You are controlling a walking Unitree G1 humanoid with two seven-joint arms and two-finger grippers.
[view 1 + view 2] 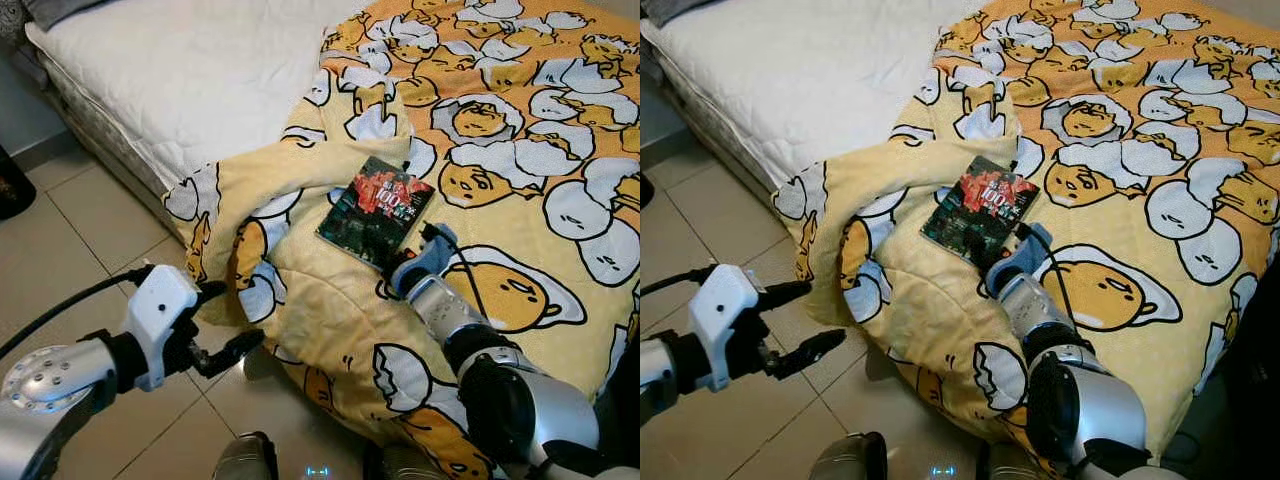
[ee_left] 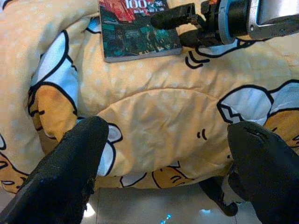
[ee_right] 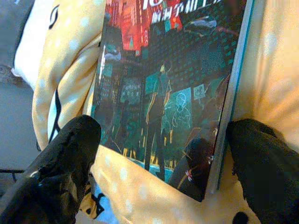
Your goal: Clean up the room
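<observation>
While lying flat on the yellow blanket point(image 1: 330, 300) on the bed point(image 1: 180, 80), book point(image 1: 375, 212) sat between spread fingers of open right gripper point(image 3: 159, 140); best squeezed gently by its edges; left gripper point(image 1: 225, 325) open over floor point(image 1: 90, 260).

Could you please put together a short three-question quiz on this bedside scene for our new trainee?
1. True or false: the book lies on the patterned blanket.
2. Which end effector is at the book? A left, B right.
3. Fill in: the left end effector hangs over the tiled ____.

Key: 1 true. 2 B: the right end effector has its fingers open either side of the book's near edge. 3 floor.
</observation>
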